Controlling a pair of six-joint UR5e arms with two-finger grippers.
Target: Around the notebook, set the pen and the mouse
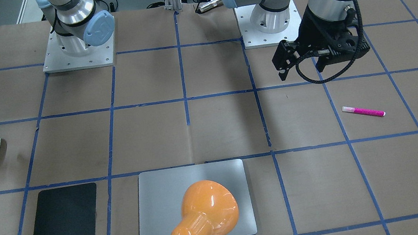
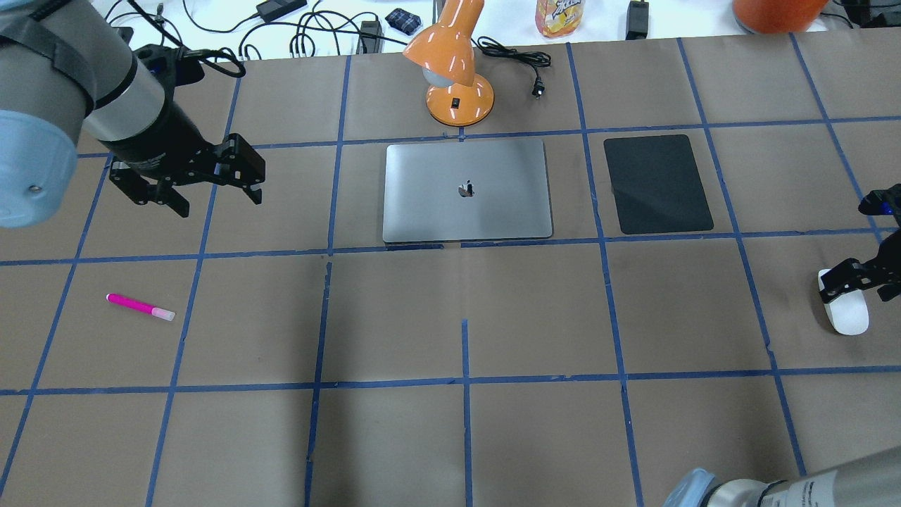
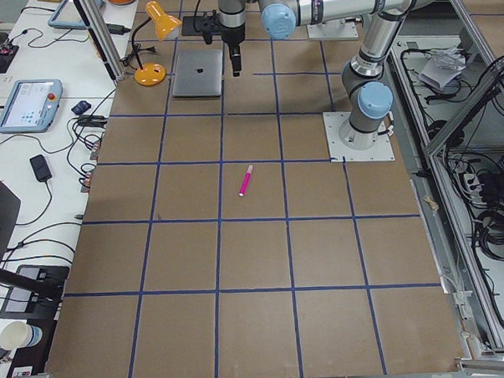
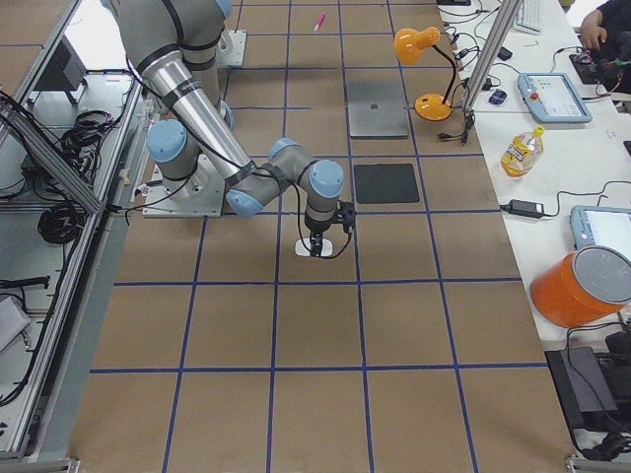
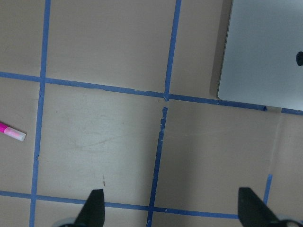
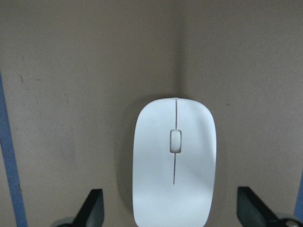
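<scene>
The pink pen [image 2: 141,307] lies flat on the brown table on my left side, also seen at the left edge of the left wrist view as the pen [image 5: 12,132]. My left gripper [image 2: 219,204] hangs open and empty above the table, between the pen and the silver notebook [image 2: 467,190]. The white mouse [image 6: 174,161] lies at the far right of the table. My right gripper [image 6: 173,208] is open just over the mouse's [image 2: 845,310] rear end, one finger at each side, not touching it.
A matte black pad [image 2: 658,183] lies to the right of the notebook. An orange desk lamp [image 2: 454,70] stands behind the notebook, its shade leaning over it. Cables, a bottle and other gear sit past the table's far edge.
</scene>
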